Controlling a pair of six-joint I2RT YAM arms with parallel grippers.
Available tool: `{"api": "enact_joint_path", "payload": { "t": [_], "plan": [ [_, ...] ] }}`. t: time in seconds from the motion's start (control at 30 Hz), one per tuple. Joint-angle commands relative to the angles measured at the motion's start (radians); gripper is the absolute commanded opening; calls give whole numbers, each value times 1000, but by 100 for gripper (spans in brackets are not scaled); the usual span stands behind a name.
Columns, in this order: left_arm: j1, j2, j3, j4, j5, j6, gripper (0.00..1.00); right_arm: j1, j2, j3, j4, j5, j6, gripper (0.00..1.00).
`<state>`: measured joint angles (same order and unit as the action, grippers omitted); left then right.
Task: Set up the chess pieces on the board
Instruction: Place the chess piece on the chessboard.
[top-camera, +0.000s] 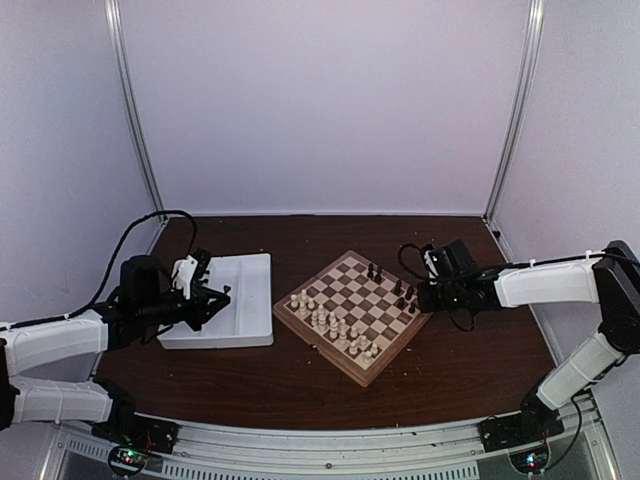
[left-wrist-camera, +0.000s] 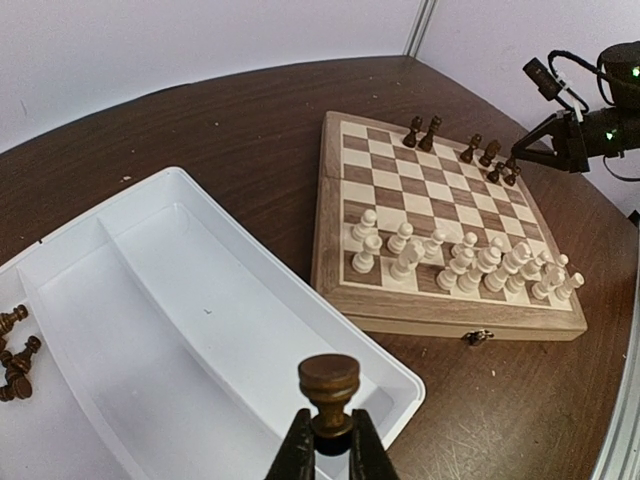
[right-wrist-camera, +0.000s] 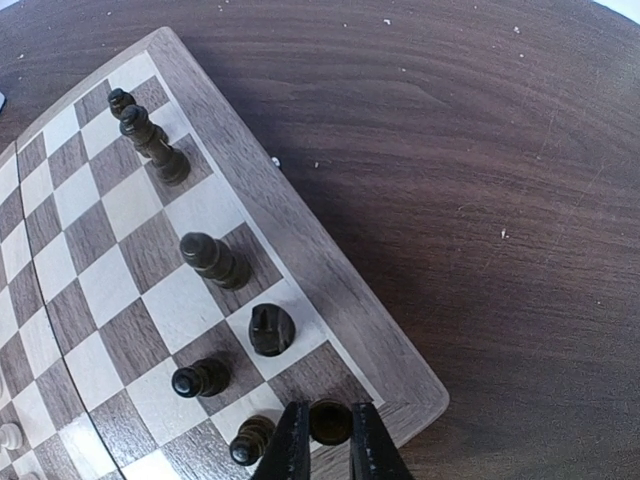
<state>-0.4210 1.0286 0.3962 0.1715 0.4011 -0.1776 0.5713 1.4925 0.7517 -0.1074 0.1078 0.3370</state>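
A: Big things first. What sat on the dark brown wooden table (top-camera: 480, 370)?

B: A white rectangular plastic compartment tray (top-camera: 245, 300) on the left. Just beside it was the square wooden chessboard (left-wrist-camera: 430, 315) w/ its thick tan rim, turned corner-on to the arms. Cream-white chess figures (left-wrist-camera: 460, 262) stood in two rows along its near-left side.

A: And the dark brown-black chess pieces (right-wrist-camera: 212, 260)?

B: Only a handful stood along the far-right side (hard to count from above). Some loose dark pieces (left-wrist-camera: 18, 350) lay in a side compartment of the tray.

A: The arms?

B: Each had closed on a piece. The left gripper (left-wrist-camera: 330, 440) hung over the tray, jaws narrow, pinching a dark flat-topped piece (left-wrist-camera: 328, 385) upright. The right gripper (right-wrist-camera: 325, 430) pinched a second dark piece (right-wrist-camera: 330, 420) over the board's corner square, next to the rim.

A: Was that one down?

B: Couldn't tell, its base was hidden betw. the fingers.

A: Which step, then?

B: Filling the dark side, I'd judge, approx. halfway. Next, the right arm needs to seat its piece, open and lift straight up w/o clipping the neighbours. The left arm then needs a free square across the board.
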Motion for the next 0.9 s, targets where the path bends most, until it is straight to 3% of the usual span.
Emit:
{"api": "enact_joint_path", "payload": {
  "t": [0.0, 0.87],
  "plan": [
    [-5, -16, -8, 48, -1, 7, 0, -7, 22, -11, 68, -2, -7, 5],
    [-5, -19, -6, 41, -4, 14, 0, -7, 51, -18, 79, 12, -28, 12]
  ]
}}
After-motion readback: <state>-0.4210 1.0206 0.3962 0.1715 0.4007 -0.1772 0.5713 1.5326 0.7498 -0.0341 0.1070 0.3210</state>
